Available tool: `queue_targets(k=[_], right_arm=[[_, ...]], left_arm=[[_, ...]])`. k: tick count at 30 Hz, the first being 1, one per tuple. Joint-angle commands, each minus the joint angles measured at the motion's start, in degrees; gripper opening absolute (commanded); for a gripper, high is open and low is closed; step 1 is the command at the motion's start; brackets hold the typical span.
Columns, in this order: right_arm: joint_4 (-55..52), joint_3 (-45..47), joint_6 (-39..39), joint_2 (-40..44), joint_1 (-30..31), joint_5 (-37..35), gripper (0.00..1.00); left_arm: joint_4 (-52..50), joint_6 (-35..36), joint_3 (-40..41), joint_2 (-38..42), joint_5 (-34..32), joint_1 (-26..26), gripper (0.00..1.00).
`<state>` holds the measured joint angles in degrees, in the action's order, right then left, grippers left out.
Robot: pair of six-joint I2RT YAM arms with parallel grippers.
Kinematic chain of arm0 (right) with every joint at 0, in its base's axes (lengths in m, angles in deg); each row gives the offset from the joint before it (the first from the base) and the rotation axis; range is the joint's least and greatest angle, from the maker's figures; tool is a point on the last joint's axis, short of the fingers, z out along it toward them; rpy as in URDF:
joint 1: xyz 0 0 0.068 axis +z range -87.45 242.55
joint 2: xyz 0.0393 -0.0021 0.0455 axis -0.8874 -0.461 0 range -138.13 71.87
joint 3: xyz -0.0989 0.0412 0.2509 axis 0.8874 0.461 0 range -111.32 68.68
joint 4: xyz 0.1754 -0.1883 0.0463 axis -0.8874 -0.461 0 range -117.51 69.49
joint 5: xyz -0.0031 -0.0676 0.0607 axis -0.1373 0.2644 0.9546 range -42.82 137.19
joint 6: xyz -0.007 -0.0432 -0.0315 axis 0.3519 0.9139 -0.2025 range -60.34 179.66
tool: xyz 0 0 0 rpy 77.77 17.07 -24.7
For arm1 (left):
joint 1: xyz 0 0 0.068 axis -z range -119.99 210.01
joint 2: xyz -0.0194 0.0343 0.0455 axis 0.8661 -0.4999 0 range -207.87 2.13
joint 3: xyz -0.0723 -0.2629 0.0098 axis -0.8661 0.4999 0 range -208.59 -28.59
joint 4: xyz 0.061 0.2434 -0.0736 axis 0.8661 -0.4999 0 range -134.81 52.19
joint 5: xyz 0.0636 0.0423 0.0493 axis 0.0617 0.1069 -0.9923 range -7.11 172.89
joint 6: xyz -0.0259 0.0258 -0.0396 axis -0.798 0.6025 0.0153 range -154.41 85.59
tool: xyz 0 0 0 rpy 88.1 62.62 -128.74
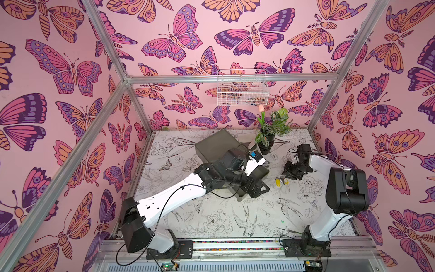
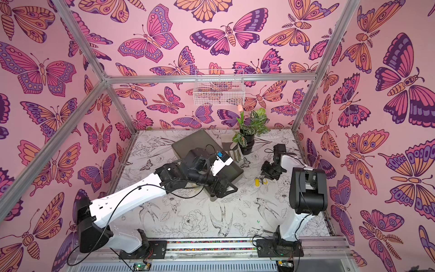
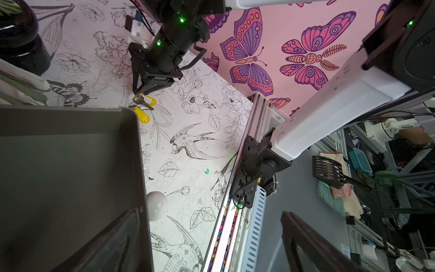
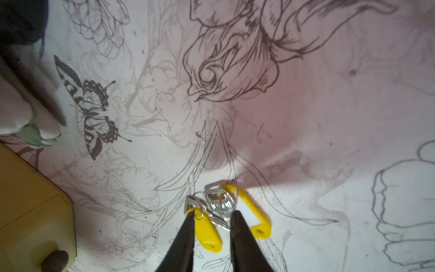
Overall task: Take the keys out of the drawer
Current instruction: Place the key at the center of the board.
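Keys are out of the drawer. There are two yellow-tagged ones, lying flat on the floral tabletop just beside the drawer on its right-arm side, and both top views show them. They overlap (rings and blades crossed, tags fanned apart).

Right gripper sits directly over them, near the drawer. Its fingers are a narrow gap apart and straddle one tag and a key blade, with one tip over a key ring. In the right wrist view the keys rest on the table and don't look pinched.

Left gripper is at the drawer's front end. Its fingers are spread wide, one over the drawer's inside, the other well outside its wall. The drawer stands open, with a white knob on its front face. A potted plant stands behind the drawer, well apart from the keys.
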<state>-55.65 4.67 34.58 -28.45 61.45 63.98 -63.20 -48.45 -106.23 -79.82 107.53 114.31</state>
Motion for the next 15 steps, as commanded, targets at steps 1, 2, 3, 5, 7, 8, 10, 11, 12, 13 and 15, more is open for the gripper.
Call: queue_targets(k=[1, 2, 3, 5, 7, 8, 10, 11, 12, 13, 15], right_arm=[[-3.26, -0.08, -0.88, 6.06, -0.22, 0.27, 0.35], [-3.75, 0.37, -1.15, 7.77, -0.06, 0.59, 0.35], [-4.33, 0.75, -1.51, 9.55, 0.10, 1.13, 0.35], [-5.67, 1.80, -2.33, 13.73, 0.71, 1.65, 0.37], [-7.06, 2.96, -3.07, 17.64, 1.63, 1.69, 0.40], [-7.72, 3.54, -3.39, 19.82, 2.34, 1.99, 0.42], [-9.45, 4.34, -4.27, 23.76, 3.50, 2.70, 0.45], [-10.32, 4.54, -4.66, 25.60, 3.93, 2.96, 0.46], [-11.22, 4.81, -5.07, 27.72, 4.43, 3.60, 0.48], [-12.05, 5.01, -5.63, 29.80, 4.96, 4.15, 0.49], [-13.48, 5.55, -6.74, 33.67, 5.96, 5.38, 0.52]], left_arm=[[0.00, 0.91, 2.13, 4.01, -3.05, -1.16, 1.00], [-0.01, 0.63, 2.76, 5.14, -3.70, -1.55, 1.00], [0.05, 0.26, 3.41, 6.15, -4.16, -1.93, 1.00], [-0.01, -0.35, 5.11, 8.39, -4.76, -3.05, 1.00], [0.02, -0.38, 6.70, 12.18, -5.52, -3.82, 1.00], [0.00, -0.37, 7.60, 13.57, -5.85, -4.27, 1.00], [0.03, -0.59, 9.11, 15.94, -6.51, -5.26, 1.00], [-0.01, -1.03, 9.82, 17.09, -6.94, -5.65, 1.00], [-0.06, -1.54, 10.61, 18.26, -7.46, -6.32, 1.00], [-0.06, -2.29, 11.29, 19.08, -7.97, -7.00, 1.00], [-0.25, -3.89, 12.01, 20.21, -8.02, -8.46, 1.00]])
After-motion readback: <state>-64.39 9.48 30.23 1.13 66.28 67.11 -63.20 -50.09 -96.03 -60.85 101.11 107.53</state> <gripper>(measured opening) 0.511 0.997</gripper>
